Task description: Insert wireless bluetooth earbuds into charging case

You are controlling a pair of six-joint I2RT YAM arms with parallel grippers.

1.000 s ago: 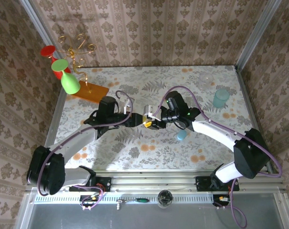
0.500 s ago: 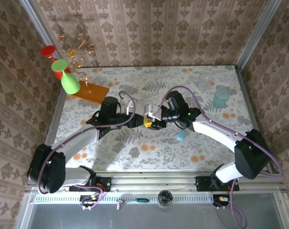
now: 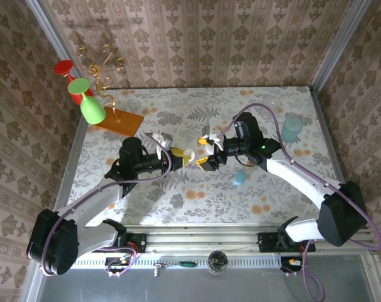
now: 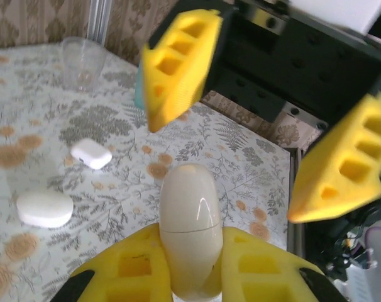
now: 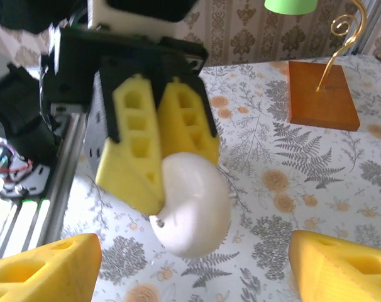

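The left pincer (image 4: pixel 192 267) grips a white egg-shaped shell (image 4: pixel 189 214) at lower centre. The right pincer (image 5: pixel 190 270) gapes wide, facing it. The charging case (image 4: pixel 91 153) lies on the worktop (image 4: pixel 241 182) at left, near a white oval puck (image 4: pixel 44 209), with a clear cup (image 4: pixel 82 61) beyond.

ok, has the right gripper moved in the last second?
Yes. In the top view the right gripper has opened and risen a little, leaving the white egg-shaped item in the shut left gripper.
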